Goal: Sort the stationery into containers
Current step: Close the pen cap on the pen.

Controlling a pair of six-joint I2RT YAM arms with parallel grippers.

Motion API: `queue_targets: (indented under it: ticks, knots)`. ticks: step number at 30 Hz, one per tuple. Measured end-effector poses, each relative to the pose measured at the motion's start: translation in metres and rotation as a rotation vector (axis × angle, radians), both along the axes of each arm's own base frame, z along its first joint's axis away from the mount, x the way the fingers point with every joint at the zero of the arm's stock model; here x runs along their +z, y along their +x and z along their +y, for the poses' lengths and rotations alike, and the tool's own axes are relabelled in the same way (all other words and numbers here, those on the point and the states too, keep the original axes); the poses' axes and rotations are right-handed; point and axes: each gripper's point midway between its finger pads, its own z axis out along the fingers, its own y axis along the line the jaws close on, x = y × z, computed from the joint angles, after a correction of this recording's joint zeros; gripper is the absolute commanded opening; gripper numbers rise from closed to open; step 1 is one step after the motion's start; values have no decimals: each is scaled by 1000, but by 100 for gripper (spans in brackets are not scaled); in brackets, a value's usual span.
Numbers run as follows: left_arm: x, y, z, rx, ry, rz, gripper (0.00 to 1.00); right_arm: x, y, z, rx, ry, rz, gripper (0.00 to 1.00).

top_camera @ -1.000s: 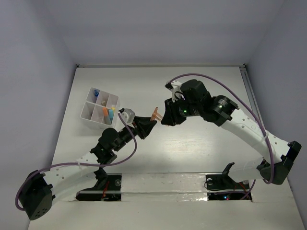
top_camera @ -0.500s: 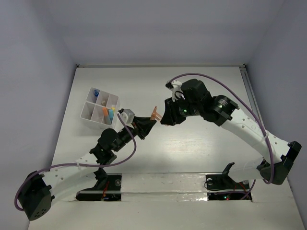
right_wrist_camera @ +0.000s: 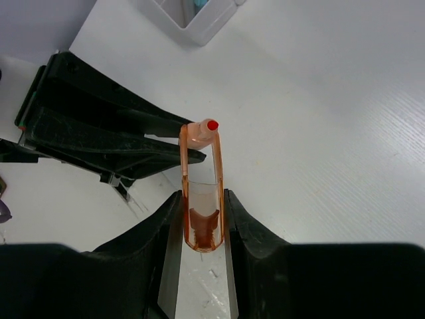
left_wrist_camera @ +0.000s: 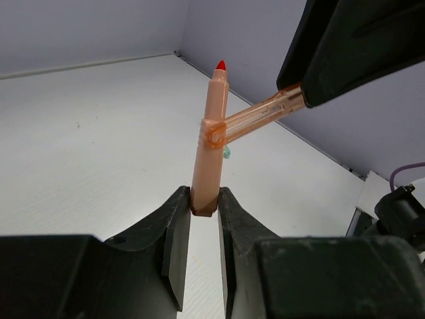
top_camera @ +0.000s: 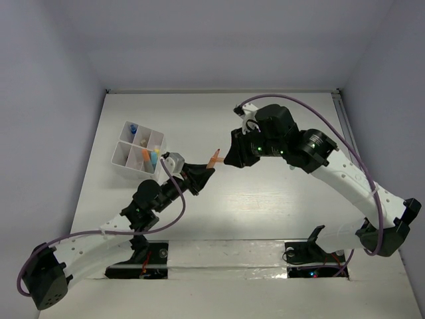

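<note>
An uncapped orange marker [left_wrist_camera: 211, 143] with a red tip stands up from my left gripper [left_wrist_camera: 204, 199], which is shut on its butt end. My right gripper [right_wrist_camera: 202, 196] is shut on the marker's clear orange cap [right_wrist_camera: 202, 189]. The cap [left_wrist_camera: 262, 118] meets the marker's barrel from the side, about halfway up. In the top view the two grippers face each other above mid-table, the marker [top_camera: 214, 158] between them. The white divided box [top_camera: 137, 149] sits at the left and holds blue, orange and yellow items.
The left gripper's black fingers [right_wrist_camera: 113, 139] lie just beyond the cap in the right wrist view. A corner of the box [right_wrist_camera: 199, 20] shows at that view's top edge. The rest of the tabletop [top_camera: 279, 199] is bare white, except for a small green item by the right arm.
My left jaws have closed tighter on the marker. The right gripper has drawn slightly up and to the right with the cap, and the marker's red tip now shows.
</note>
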Motion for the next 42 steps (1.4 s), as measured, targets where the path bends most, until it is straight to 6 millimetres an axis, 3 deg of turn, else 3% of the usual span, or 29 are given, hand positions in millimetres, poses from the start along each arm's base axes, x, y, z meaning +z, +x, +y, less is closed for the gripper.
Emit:
queue_targets:
  ticks: [18,26,32,42]
  knots:
    - [14,-21,1,-63,-47,-3,0,31,25,10,-47,83,-136,0]
    - [31,-33,6,-96,-95,-32,0,38,27,10,44,208,-50,0]
    - [39,-46,5,-154,-119,-45,0,40,18,9,149,313,65,0]
    - [47,-61,5,-221,-142,-56,0,49,5,12,248,401,109,0]
